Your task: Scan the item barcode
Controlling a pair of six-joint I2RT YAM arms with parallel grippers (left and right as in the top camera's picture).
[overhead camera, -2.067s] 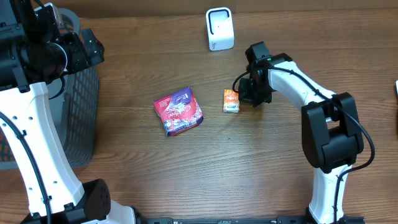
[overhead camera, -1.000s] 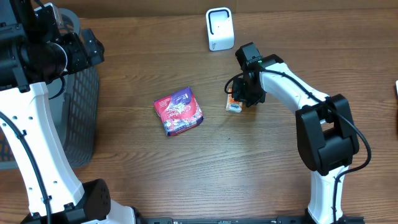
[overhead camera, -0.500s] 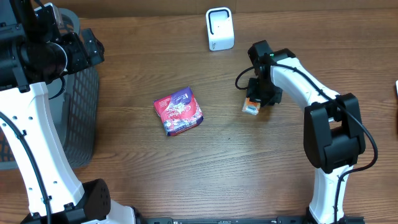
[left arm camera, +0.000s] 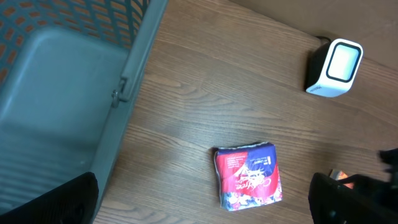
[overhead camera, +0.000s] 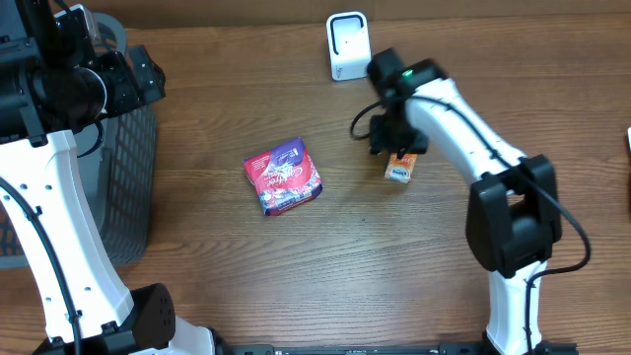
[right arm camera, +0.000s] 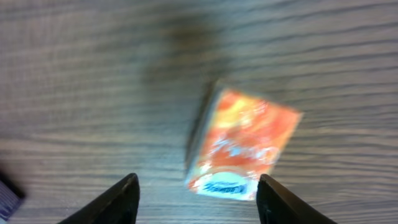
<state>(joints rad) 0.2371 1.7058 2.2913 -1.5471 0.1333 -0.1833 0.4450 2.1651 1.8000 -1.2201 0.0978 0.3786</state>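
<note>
1. Finds the small orange box (overhead camera: 398, 170) lying flat on the wooden surface (overhead camera: 325, 276), right of the middle and nearer the far edge than the near one.
2. Shows the right claw (right arm camera: 198, 186) with its two fingers (right arm camera: 121, 202) spread apart, clamped on nothing.
3. Places the box, in the right wrist view, ahead of that claw and in line with the gap between the fingers, a little toward the right finger, clear of both.
4. Shows the box there turned askew to the fingers, its printed orange face up; blurred, so cannot read any label or barcode.
5. From overhead, sets the right claw just beside the box, on its far-edge side, with the arm passing above.
6. Shows the white scanner (overhead camera: 348, 45) standing upright near the far edge, apart from the box.
7. Shows a red and purple packet (overhead camera: 283, 177) lying flat near the middle of the surface, well left of the box.
8. Shows the left claw (left arm camera: 204, 186) spread wide, clamped on nothing, up by the grey basket (left arm camera: 62, 93) at the left edge.
</note>
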